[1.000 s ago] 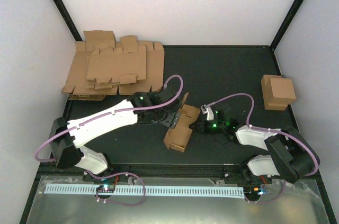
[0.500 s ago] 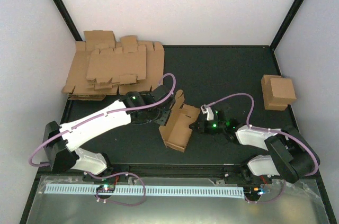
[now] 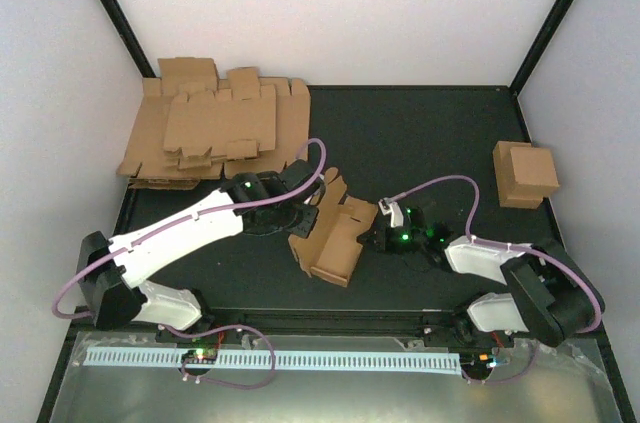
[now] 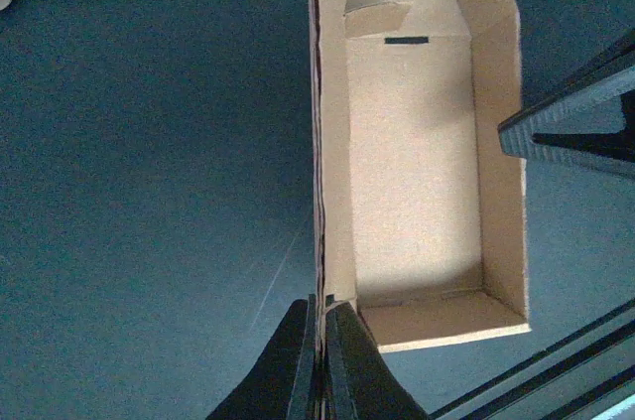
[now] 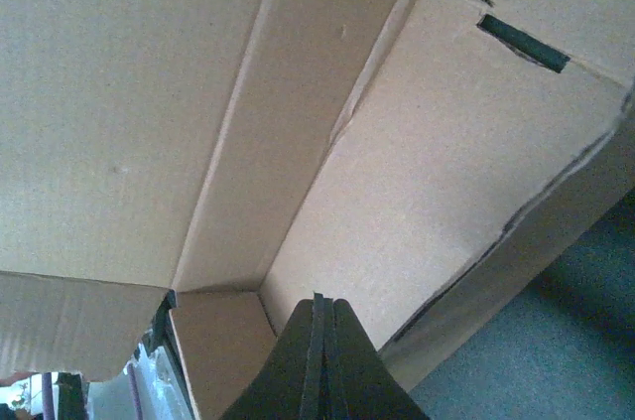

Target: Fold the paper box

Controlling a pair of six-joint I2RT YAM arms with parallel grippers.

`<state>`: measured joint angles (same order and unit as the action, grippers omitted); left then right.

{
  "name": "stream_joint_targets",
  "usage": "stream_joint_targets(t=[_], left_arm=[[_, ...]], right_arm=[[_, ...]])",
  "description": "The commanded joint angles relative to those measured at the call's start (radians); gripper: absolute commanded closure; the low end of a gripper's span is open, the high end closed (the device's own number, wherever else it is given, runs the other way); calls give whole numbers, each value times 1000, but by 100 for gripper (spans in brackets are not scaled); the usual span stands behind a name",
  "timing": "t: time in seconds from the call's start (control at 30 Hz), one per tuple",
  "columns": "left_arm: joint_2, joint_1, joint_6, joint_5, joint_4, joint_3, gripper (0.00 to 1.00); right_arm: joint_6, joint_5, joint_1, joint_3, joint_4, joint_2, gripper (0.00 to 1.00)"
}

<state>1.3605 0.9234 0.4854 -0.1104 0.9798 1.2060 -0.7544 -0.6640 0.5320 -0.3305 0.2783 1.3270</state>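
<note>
In the top view, the left arm (image 3: 180,227) sits at about 7 o'clock and lies long and low, pointing toward 2 o'clock, up to the middle. The left gripper (image 4: 319,326) has both fingers squeezed tight on one thin wall of the paper box (image 4: 417,172). The right arm (image 3: 480,255) sits at 5 o'clock, bends, and points toward 9 o'clock. The right gripper (image 5: 318,306) is closed, finger against finger.

I log: paper box (image 3: 330,238) mid-table (image 3: 430,133), left gripper (image 3: 305,219) left of it, right gripper (image 3: 372,239) right of it (each at a wall); pile of flat blanks (image 3: 215,128) behind-left; folded box (image 3: 525,173) far right.
</note>
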Motion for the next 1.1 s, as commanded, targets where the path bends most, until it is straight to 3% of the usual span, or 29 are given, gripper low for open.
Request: stream_joint_targets(t=[0.0,0.2,0.43,0.53,0.77,0.87,1.07], left_arm=[[-50,-9,-24,32,-16,1,99],[-73,-9,-100,35,-12,14,98],[-117,-9,-179,50,-2,32,98],[-135,-9,-200,61,-7,28,98],[-145,-9,-276,111,20,37,98],[-137,-9,-294,119,46,46,99],[-147,-9,-312,141,45,47,98]], right_arm=[[52,26,5,-40,-78,-42,98],[133,67,4,-129,-223,-162,94],[212,239,-3,-202,-387,-308,90],[225,293,-14,-209,-415,-353,84],[258,421,-83,-258,-542,-309,81],[279,405,-157,-259,-541,-288,80],[303,217,-293,-242,-482,-155,62]])
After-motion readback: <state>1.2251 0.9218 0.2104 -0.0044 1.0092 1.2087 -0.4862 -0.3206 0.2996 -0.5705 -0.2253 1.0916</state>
